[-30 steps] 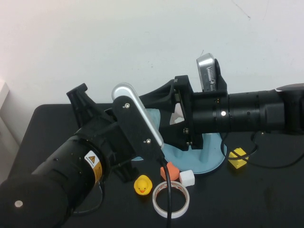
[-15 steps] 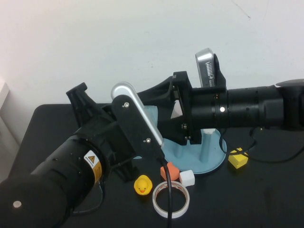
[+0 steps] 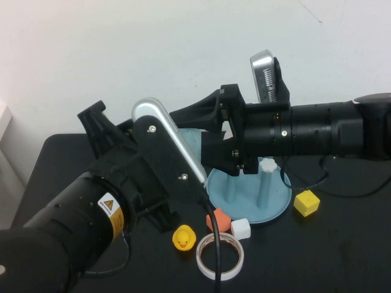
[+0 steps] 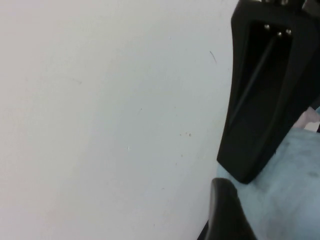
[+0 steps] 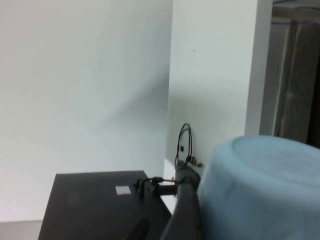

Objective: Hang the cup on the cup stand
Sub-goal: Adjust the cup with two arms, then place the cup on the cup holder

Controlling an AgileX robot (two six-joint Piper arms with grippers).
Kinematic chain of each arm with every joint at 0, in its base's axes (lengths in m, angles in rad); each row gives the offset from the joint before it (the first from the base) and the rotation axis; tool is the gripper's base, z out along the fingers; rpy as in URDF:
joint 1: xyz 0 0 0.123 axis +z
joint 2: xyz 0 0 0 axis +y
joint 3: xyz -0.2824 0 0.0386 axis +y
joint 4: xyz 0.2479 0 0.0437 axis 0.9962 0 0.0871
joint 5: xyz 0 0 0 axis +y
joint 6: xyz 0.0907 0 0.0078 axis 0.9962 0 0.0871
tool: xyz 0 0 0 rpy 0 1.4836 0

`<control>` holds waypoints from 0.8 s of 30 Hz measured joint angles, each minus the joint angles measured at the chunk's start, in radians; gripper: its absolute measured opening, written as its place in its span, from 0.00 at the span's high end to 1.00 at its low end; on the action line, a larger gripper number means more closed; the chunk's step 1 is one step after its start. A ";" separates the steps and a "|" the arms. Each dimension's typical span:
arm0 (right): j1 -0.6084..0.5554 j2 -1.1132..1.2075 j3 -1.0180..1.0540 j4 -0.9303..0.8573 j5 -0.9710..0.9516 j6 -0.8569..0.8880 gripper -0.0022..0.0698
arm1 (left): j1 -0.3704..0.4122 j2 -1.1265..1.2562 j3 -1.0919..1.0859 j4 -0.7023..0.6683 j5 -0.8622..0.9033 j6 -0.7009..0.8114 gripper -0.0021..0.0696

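Note:
The light blue cup (image 3: 192,141) hangs in the air between the two arms, just left of the cup stand (image 3: 276,206). My right gripper (image 3: 197,130) reaches in from the right and is shut on the cup. In the right wrist view one dark finger (image 5: 184,212) presses against the cup wall (image 5: 260,195). My left gripper (image 3: 122,128) sits left of the cup, mostly hidden behind its own wrist, and is open. One of its fingers (image 4: 226,212) shows beside the cup (image 4: 292,192). Two blue pegs rise from the stand, one with a white flower cap (image 3: 267,165).
On the black table (image 3: 342,256) in front of the stand lie a yellow duck (image 3: 183,237), a tape roll (image 3: 220,256), an orange block (image 3: 218,218) and a white block (image 3: 241,228). A yellow block (image 3: 306,202) sits right of the stand. A white wall stands behind.
My left gripper has opened off the cup and its arm has risen slightly. The right arm, still holding the cup, has lifted slightly, uncovering the stand's pegs.

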 joint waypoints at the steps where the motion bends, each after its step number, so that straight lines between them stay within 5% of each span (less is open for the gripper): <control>1: -0.001 0.000 0.000 0.000 -0.003 0.000 0.17 | 0.000 -0.004 0.000 0.000 -0.001 0.000 0.48; 20: -0.016 0.004 -0.004 0.003 -0.131 -0.063 0.17 | 0.000 -0.146 0.000 -0.268 -0.087 -0.002 0.49; 24: -0.020 0.004 -0.004 0.003 -0.148 -0.191 0.17 | 0.000 -0.188 0.000 -0.401 -0.093 -0.002 0.63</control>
